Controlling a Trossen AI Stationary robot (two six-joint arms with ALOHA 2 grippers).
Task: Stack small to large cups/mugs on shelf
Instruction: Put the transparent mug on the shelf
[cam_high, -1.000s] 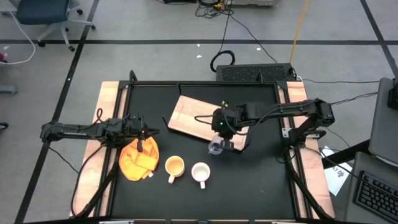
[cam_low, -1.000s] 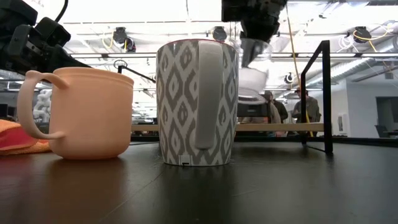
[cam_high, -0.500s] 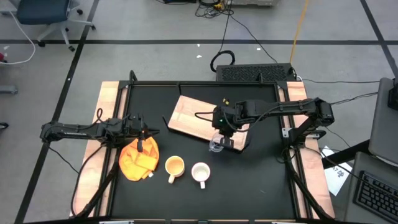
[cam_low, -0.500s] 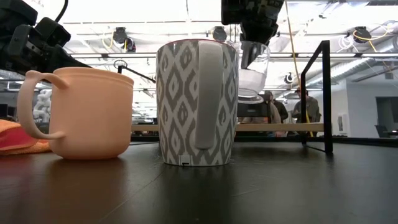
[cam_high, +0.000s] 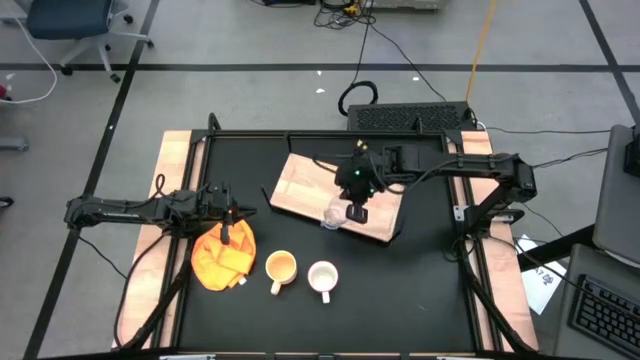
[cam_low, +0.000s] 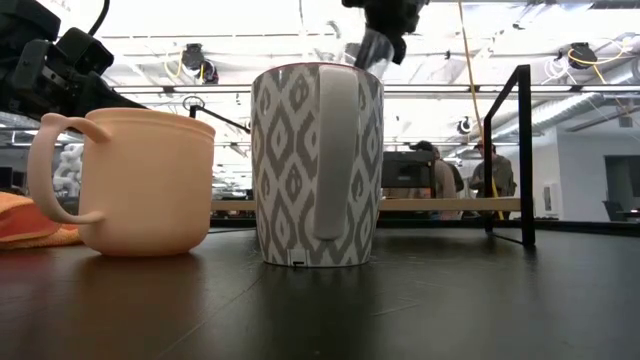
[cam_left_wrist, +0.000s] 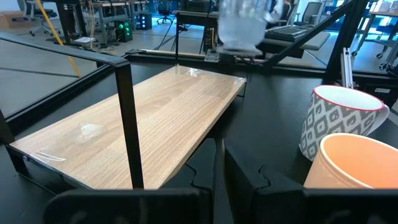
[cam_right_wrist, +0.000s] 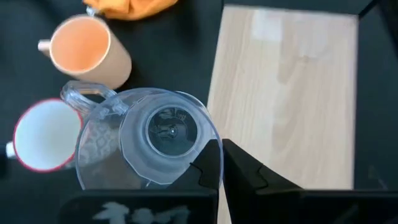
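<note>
My right gripper (cam_high: 357, 210) is shut on the clear glass cup (cam_high: 332, 213) and holds it in the air over the light-wood shelf (cam_high: 305, 185). In the low view the cup (cam_low: 366, 46) shows high up, tilted. The yellow-orange mug (cam_high: 281, 268) and the white patterned mug (cam_high: 322, 277) stand upright on the black tabletop, near the table's near edge. My left gripper (cam_high: 228, 228) is shut and hovers over the orange cloth (cam_high: 222, 256) at the table's left. My right gripper pinches the glass cup's rim wall (cam_right_wrist: 208, 142) between its two fingers (cam_right_wrist: 209, 163), on the side opposite the handle (cam_right_wrist: 87, 94). The fingers come from above, pointing down. The cup is lifted clear of the shelf and hangs below them, tilted.
A black metal frame (cam_left_wrist: 127, 118) with upright posts stands around the shelf (cam_left_wrist: 155, 118); one post (cam_low: 524, 150) shows in the low view. The two mugs stand close together. Light-wood strips (cam_high: 170, 200) run along the table's left and right edges. People stand in the room behind.
My right gripper has risen and moved toward the table's far edge and a little left, carrying the glass cup from beside the shelf's near edge to above the board. The cup has climbed high in the low view and now tilts.
</note>
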